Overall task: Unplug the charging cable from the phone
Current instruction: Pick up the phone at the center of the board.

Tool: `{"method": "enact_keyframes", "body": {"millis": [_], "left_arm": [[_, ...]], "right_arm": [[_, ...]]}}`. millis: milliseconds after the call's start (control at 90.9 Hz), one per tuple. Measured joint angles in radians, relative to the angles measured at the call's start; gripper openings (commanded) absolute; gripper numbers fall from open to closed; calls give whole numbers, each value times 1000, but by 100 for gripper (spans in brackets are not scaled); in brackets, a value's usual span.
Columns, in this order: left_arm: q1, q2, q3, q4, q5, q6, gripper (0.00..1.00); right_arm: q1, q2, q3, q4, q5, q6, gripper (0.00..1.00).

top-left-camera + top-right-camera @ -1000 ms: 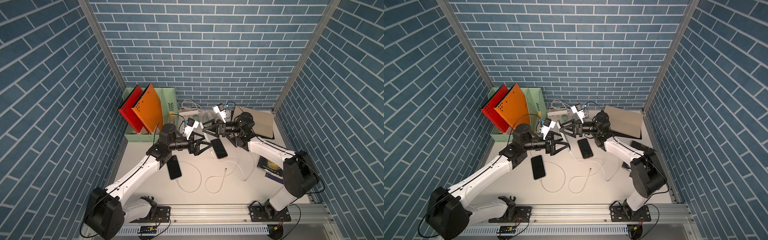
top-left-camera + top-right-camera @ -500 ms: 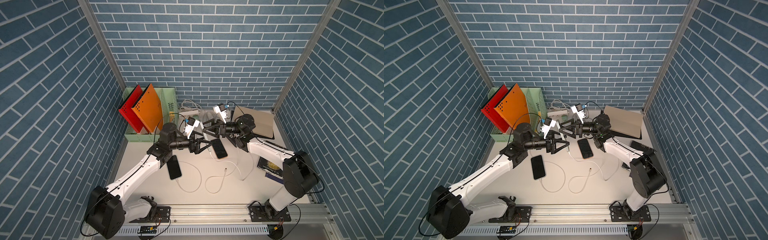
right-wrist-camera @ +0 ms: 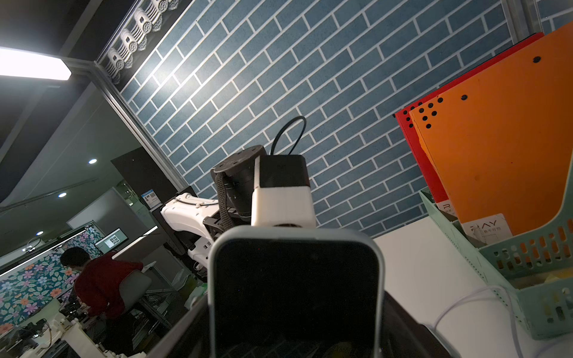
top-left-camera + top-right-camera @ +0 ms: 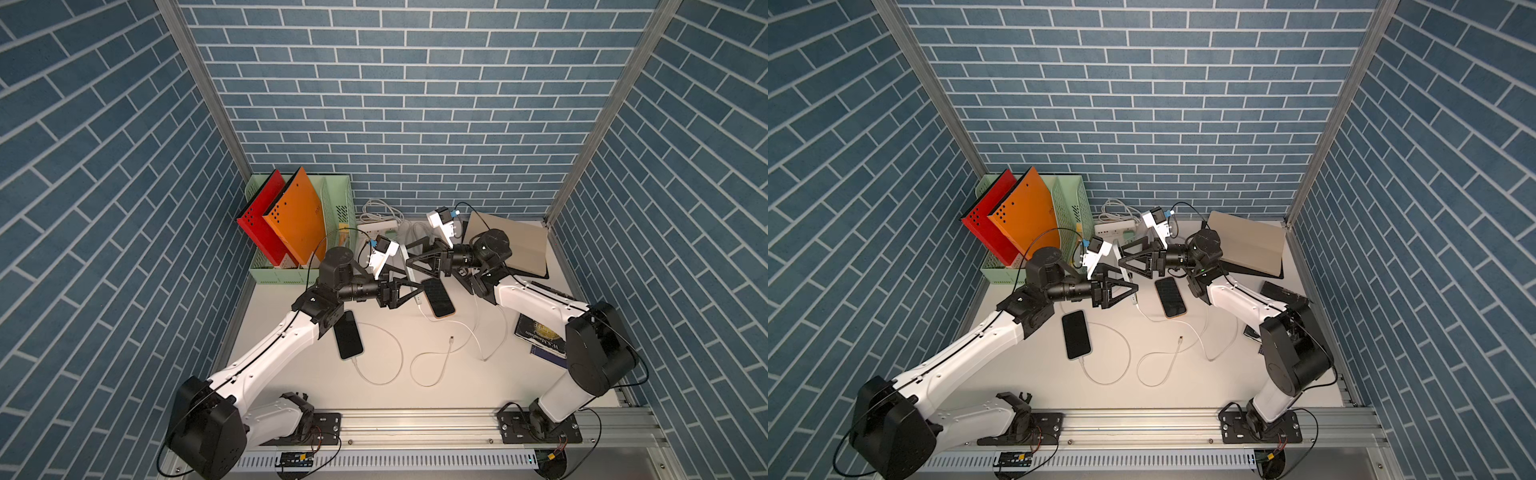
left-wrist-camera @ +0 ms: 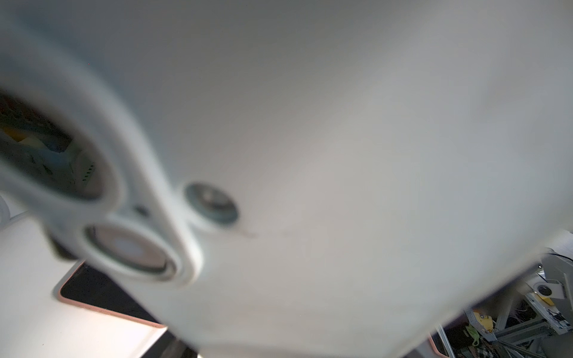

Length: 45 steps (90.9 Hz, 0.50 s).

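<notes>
Holding a white phone [image 3: 294, 294] upright in the air, between two grippers that face each other.

The right gripper [image 4: 409, 262] clamps the phone by its side edges, jaws set wide, with the dark screen turned back toward its own wrist. The phone's back and camera lenses fill the left wrist view, too close to be sharp. The left gripper [image 4: 416, 289] has its jaws at the phone's lower end; whether they hold the phone or the plug cannot be made out. The charging cable [image 4: 1152, 320] meets that lower end just below the left gripper's tips, plugged in, and trails onto the table [image 4: 478, 386]. A pink-edged phone [image 4: 437, 297] lies flat just beneath the right gripper.
</notes>
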Motion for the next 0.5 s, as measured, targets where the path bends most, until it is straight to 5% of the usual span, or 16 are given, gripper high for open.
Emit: {"method": "enact_keyframes", "body": {"millis": [242,495], "left_arm": [[59,-24,-1,-29,-84,24,0],[123,-25,-5,-32,-236,-16,0]], "right_arm": [[-16,-64,-39,-114,22,-33,94],[-26,-146,-41,-412,121,-230,89]]}}
